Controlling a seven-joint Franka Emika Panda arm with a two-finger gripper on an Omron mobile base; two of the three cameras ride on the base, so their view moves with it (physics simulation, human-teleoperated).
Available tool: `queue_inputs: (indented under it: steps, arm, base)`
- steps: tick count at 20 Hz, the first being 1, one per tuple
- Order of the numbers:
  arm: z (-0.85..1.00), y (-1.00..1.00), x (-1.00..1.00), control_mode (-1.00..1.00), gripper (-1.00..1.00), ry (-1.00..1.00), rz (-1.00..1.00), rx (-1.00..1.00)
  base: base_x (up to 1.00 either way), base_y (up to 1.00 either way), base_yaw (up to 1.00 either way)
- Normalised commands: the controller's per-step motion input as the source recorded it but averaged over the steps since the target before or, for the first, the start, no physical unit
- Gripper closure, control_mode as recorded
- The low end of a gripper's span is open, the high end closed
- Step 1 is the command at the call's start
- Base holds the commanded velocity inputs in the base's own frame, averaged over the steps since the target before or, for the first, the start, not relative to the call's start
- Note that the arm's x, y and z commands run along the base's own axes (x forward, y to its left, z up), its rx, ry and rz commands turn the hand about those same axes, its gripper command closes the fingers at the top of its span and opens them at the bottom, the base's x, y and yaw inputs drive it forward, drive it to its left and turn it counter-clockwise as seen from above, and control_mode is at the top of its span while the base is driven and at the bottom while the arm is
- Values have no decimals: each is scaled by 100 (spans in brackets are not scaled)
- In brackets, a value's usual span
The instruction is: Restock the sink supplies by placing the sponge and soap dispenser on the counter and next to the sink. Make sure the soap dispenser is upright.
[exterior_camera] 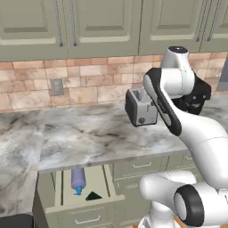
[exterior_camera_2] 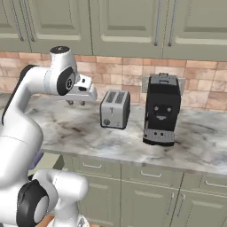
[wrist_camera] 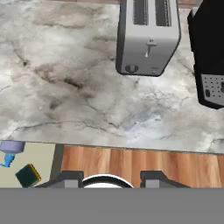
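Observation:
The soap dispenser (exterior_camera: 78, 178), a lavender bottle with a blue nozzle, lies on its side in an open drawer (exterior_camera: 84, 205) under the counter (exterior_camera: 80, 133). Beside it in the drawer lies the sponge (exterior_camera: 93, 196), dark green side showing. In the hand view both sit at the lower left: soap dispenser (wrist_camera: 12, 147), sponge (wrist_camera: 28, 175). My gripper (exterior_camera_2: 76, 103) hangs above the counter (exterior_camera_2: 88, 133), left of the toaster, fingers pointing down and apart with nothing between them. In the hand view the gripper (wrist_camera: 109, 178) is over the counter's front edge, well right of the drawer. The sink is out of view.
A silver toaster (exterior_camera_2: 115, 108) stands on the counter near the brick wall, with a black coffee machine (exterior_camera_2: 162, 111) to its right. Olive wall cabinets (exterior_camera: 102, 22) hang above. The worktop turns a corner at the left (exterior_camera: 18, 164). Wooden floor (wrist_camera: 144, 164) lies below the counter edge.

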Motion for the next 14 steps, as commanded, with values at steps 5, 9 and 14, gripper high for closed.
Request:
queue_inputs:
  steps: [5, 9, 14]
  arm:
    - [0, 0, 0, 100, -100, 0, 0, 0]
    - [0, 0, 0, 100, -100, 0, 0, 0]
    - [0, 0, 0, 100, -100, 0, 0, 0]
  base:
    - [-43, -1, 0]
    - [-96, 6, 0]
    - [-55, 30, 1]
